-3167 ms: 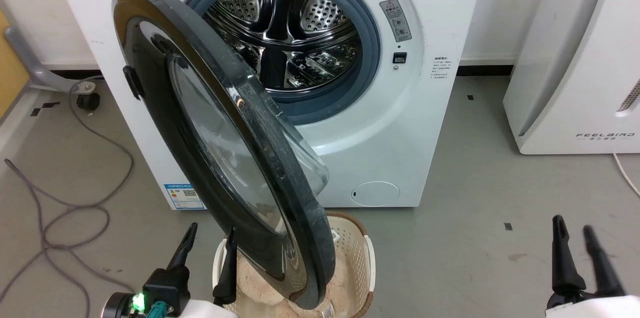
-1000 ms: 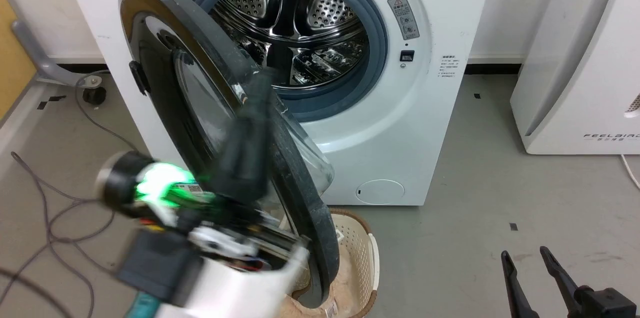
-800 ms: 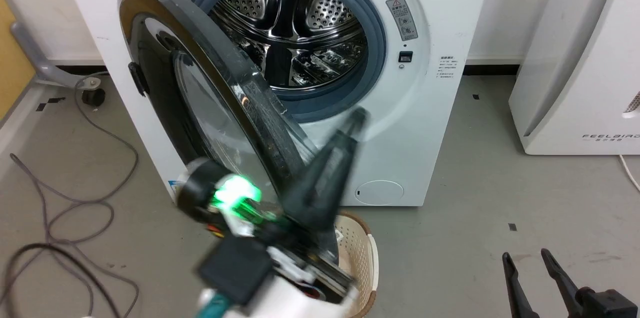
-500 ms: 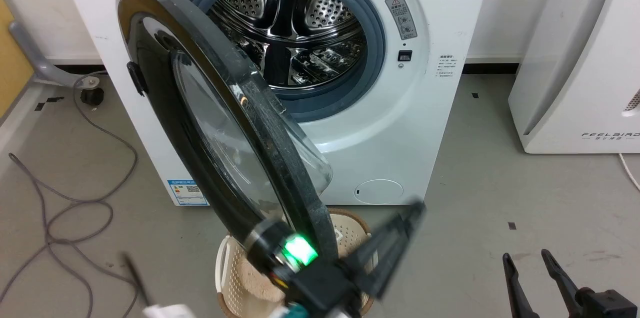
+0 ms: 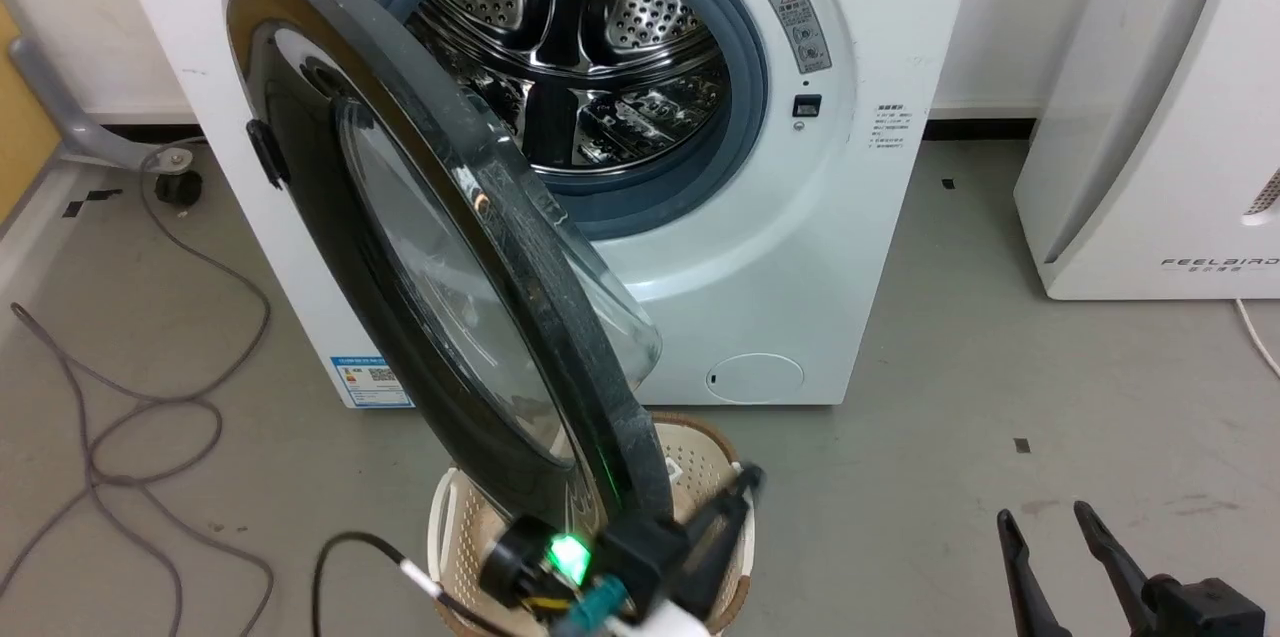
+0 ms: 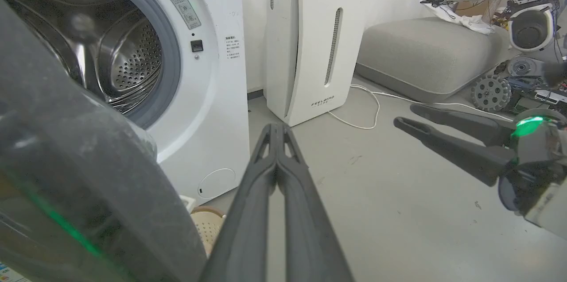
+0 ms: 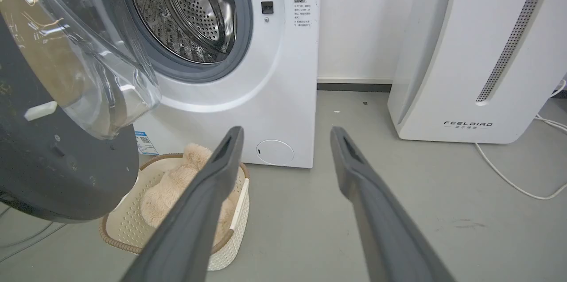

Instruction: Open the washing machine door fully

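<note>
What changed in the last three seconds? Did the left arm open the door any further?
The left gripper closed its fingers, swept up across the large round black-ringed glass washing machine door, then down to the right; it now hangs shut beside the door's lower edge, holding nothing. The door keeps the same half-open angle, and the right gripper stays open at lower right.
</note>
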Motion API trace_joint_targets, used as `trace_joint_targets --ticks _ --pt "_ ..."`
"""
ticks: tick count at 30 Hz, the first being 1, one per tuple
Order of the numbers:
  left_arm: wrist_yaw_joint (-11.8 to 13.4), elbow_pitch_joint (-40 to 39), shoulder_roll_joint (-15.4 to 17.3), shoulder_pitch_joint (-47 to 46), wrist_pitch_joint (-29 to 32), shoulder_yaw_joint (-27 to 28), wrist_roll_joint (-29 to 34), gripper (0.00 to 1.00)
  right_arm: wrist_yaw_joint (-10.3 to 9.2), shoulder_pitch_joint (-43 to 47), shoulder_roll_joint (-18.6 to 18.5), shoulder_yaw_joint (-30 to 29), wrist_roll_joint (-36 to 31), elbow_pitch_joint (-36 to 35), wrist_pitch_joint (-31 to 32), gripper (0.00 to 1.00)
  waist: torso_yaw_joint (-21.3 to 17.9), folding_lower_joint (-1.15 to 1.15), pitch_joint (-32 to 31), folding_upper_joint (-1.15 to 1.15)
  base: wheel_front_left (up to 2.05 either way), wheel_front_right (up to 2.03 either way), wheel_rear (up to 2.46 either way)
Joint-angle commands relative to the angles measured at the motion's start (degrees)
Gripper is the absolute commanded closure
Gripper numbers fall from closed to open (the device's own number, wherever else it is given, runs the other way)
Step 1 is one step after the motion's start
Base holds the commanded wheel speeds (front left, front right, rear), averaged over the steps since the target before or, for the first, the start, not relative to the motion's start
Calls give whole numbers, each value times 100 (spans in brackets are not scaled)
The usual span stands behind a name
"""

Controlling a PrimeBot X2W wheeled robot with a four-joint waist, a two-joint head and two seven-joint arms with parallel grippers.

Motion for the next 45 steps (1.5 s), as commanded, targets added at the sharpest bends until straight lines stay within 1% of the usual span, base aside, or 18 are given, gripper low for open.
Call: trace_joint_targets --ticks 1,4,7,8,19,22,25,34,41,45 --pt "73 106 -35 -169 -91 76 -22 100 -4 -49 21 -4 20 -20 8 0 0 0 13 0 0 0 0" --pt "204 361 -70 -365 -248 159 -73 100 -4 -54 21 4 25 -23 20 0 0 0 30 0 0 0 0" --pt "281 526 -92 -502 -352 164 -129 100 -4 -61 21 15 27 -23 36 0 -6 0 39 0 0 0 0" --pt "349 641 -103 -572 -414 148 -167 100 -4 -58 21 23 36 -20 53 0 -7 0 41 0 0 0 0" --pt "594 761 -55 -406 -456 249 -289 100 -4 -14 21 71 103 -1 88 0 0 0 -7 0 0 0 0" --pt "707 582 51 -234 -397 317 -319 100 -4 25 22 61 118 -9 106 0 29 0 -24 0 0 0 0" --pt "755 453 114 -136 -334 330 -326 100 -4 43 22 61 124 -4 114 0 42 0 -35 0 0 0 0" --pt "1108 -217 372 484 -124 490 -392 100 -4 118 22 51 142 12 175 0 145 0 -106 0 0 0 0" --pt "1360 -793 567 1009 54 547 -402 100 -4 160 22 21 126 -6 234 0 373 0 -129 0 0 0 0" --pt "1501 -997 592 1221 83 621 -457 100 -4 167 22 -19 121 -31 237 0 587 0 -99 0 0 0 0"
